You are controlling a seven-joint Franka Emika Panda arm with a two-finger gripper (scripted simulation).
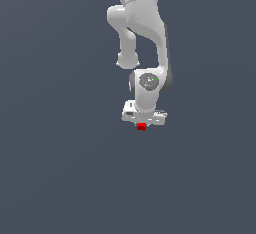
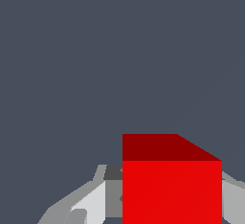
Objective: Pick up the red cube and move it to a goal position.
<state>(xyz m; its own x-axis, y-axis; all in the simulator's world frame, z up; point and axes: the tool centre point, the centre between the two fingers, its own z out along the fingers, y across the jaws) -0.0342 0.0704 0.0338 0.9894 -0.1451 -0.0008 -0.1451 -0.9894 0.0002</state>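
The red cube (image 1: 141, 127) is tiny and bright red, and it sits right under the white hand of the arm near the middle of the exterior view. My gripper (image 1: 142, 123) points down over it, and the fingers are mostly hidden by the hand. In the wrist view the red cube (image 2: 171, 189) is between the grey-white fingers (image 2: 109, 195), with a gap between it and the left finger. My gripper (image 2: 172, 204) is open around the cube. I cannot tell whether the cube rests on the floor or is just above it.
The plain dark grey-blue floor (image 1: 60, 168) surrounds the arm on all sides. The white arm links (image 1: 142, 28) rise from the gripper toward the top of the exterior view. No goal marker shows.
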